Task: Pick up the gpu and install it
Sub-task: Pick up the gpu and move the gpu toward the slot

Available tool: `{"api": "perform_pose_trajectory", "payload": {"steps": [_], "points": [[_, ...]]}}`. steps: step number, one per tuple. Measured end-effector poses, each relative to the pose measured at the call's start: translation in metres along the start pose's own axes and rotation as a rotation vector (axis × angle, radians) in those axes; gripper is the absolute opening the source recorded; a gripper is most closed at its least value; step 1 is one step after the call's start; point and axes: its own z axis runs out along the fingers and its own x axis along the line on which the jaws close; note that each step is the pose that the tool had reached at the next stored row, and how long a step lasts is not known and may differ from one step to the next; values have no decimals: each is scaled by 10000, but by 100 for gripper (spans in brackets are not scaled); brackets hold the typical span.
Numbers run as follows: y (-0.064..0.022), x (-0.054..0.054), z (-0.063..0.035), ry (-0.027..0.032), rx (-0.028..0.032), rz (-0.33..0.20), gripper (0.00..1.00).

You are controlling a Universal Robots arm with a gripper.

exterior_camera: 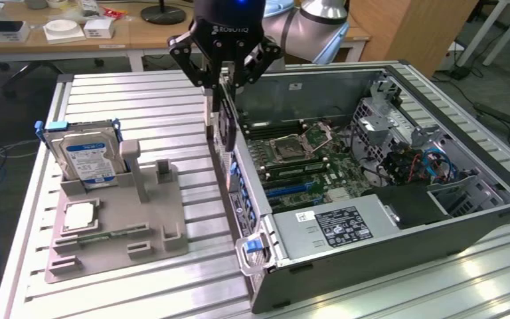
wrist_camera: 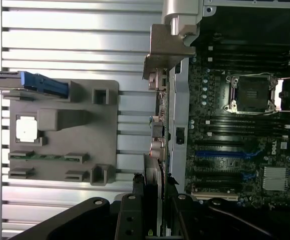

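Note:
The gpu (exterior_camera: pixel 226 126) hangs on edge, a thin dark card with its long side pointing down. My gripper (exterior_camera: pixel 226 83) is shut on its upper end. The card hovers over the open computer case (exterior_camera: pixel 467 226), just above the case wall nearest the grey fixture, and is not seated in the motherboard (exterior_camera: pixel 308 159). In the wrist view the gpu (wrist_camera: pixel 155 172) runs edge-on away from my gripper (wrist_camera: pixel 155 200), and its silver bracket (wrist_camera: pixel 166 47) sits at the far end. The blue expansion slots (wrist_camera: pixel 225 152) lie on the board beside the card.
A grey fixture tray (exterior_camera: pixel 122 222) on the slatted aluminium table (exterior_camera: pixel 414 292) carries an upright hard drive (exterior_camera: pixel 85 156), a processor chip (exterior_camera: pixel 78 216) and a memory stick (exterior_camera: pixel 104 234). Inside the case are a power supply (exterior_camera: pixel 344 226) and cables (exterior_camera: pixel 414 163).

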Motion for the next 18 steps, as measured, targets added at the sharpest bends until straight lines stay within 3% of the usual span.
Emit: {"api": "perform_pose_trajectory", "payload": {"steps": [18], "points": [[-6, -276, -9, 0, 0, 0, 26]]}}
